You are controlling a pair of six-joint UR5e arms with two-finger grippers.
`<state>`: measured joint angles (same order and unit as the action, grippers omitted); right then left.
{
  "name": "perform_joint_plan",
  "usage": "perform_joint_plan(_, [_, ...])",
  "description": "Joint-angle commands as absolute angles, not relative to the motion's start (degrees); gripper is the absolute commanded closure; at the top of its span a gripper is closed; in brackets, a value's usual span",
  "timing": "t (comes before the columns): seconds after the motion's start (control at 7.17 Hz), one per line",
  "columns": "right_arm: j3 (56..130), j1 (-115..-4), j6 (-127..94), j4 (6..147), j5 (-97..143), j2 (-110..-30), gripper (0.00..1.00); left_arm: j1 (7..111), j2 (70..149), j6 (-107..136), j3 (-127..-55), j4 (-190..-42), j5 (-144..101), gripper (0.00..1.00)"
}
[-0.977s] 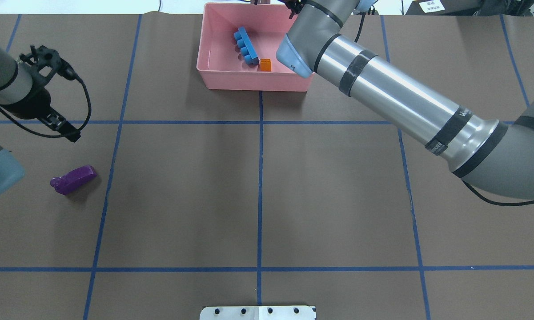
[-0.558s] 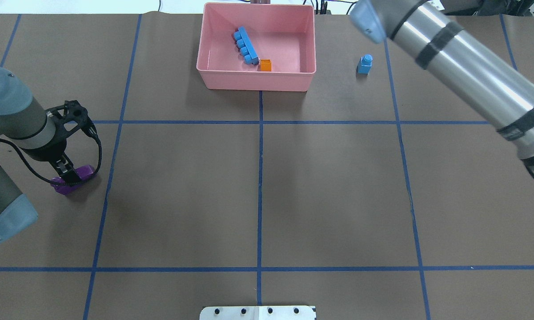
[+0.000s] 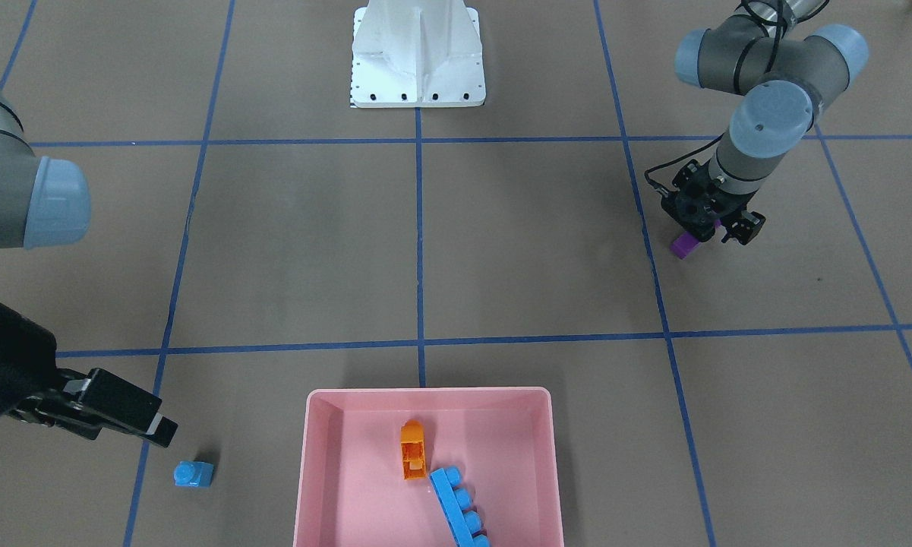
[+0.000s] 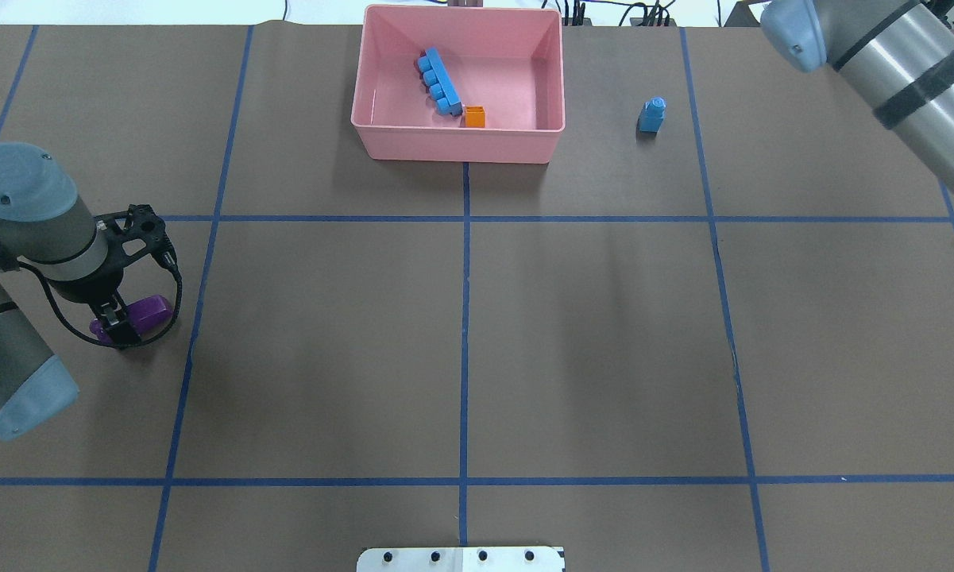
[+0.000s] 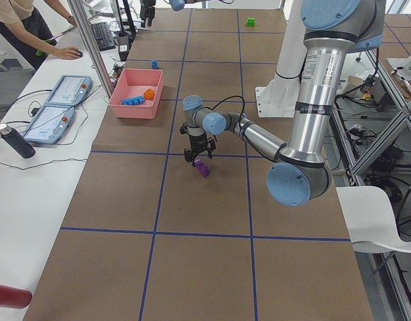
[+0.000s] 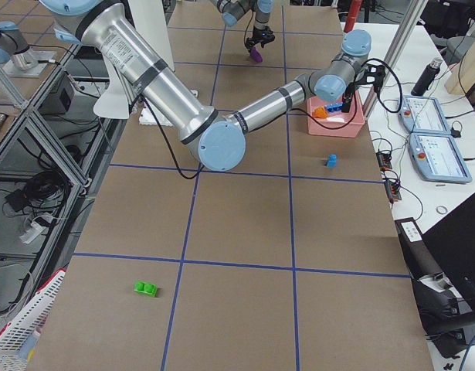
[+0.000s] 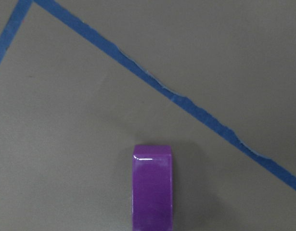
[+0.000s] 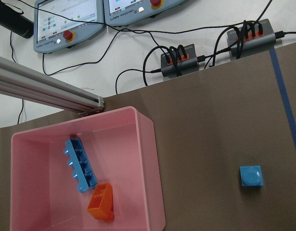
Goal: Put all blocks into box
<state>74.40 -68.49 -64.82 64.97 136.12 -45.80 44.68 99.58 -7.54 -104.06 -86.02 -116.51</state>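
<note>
The left jaws are above the long purple block (image 4: pixel 147 312), which lies flat on the bench (image 4: pixel 604 334) with one end poking out past them. They are open, not clenched on it. The right jaws hang above the bench, and they are open too. The small light-blue block (image 3: pixel 194 474) rests well below their tips, apart from them. Beyond that block sits the pink box (image 3: pixel 425 396), holding the long light-blue block (image 3: pixel 459 509) and the orange block (image 3: pixel 412 450), which touch. The green block (image 6: pixel 145 288) lies well away from both jaws.

Open tabletop (image 4: pixel 604 318) lies all round the small light-blue block (image 4: pixel 651 115), the box (image 4: pixel 457 149) wall well apart.
</note>
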Motion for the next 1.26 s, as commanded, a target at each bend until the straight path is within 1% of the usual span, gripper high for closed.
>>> perform_joint_plan(0.0, [77.5,-70.5,-61.8,65.0,138.0,-51.0,0.0,44.0,100.0,-7.6,-101.4,-86.0,-116.6,0.02])
perform_joint_plan(0.14, [79.1,-71.6,-60.1,65.0,138.8,-53.6,0.0,43.9,100.5,-7.6,-101.0,-86.0,-116.7,0.02])
perform_joint_plan(0.28, [81.5,-72.3,-58.9,65.0,139.2,-57.2,0.0,43.6,100.5,-7.5,-100.7,-86.0,-116.7,0.05])
perform_joint_plan(0.42, [85.7,-72.4,-57.0,65.0,139.2,-62.9,0.0,43.5,100.5,-7.5,-100.5,-86.0,-116.8,0.17])
perform_joint_plan(0.56, [88.5,-72.5,-55.0,65.0,139.1,-66.6,0.0,43.5,100.6,-7.6,-100.3,-86.0,-118.1,0.74])
perform_joint_plan(0.7, [90.4,-72.5,-54.3,64.7,138.8,-70.6,0.0,43.5,100.5,-7.4,-100.1,-85.9,-118.2,1.0])
perform_joint_plan(0.84, [94.0,-72.4,-49.0,64.8,138.4,-76.5,0.0,43.5,100.5,-7.2,-99.9,-85.8,-118.2,1.0])
perform_joint_plan(0.98, [97.3,-72.6,-45.8,64.8,138.4,-82.9,0.0,43.9,100.7,-7.2,-101.4,-85.5,-118.7,1.0])
perform_joint_plan(1.12, [99.4,-72.9,-40.7,64.8,138.3,-89.8,0.0,45.0,102.4,-2.1,-102.6,-85.1,-120.2,1.0])
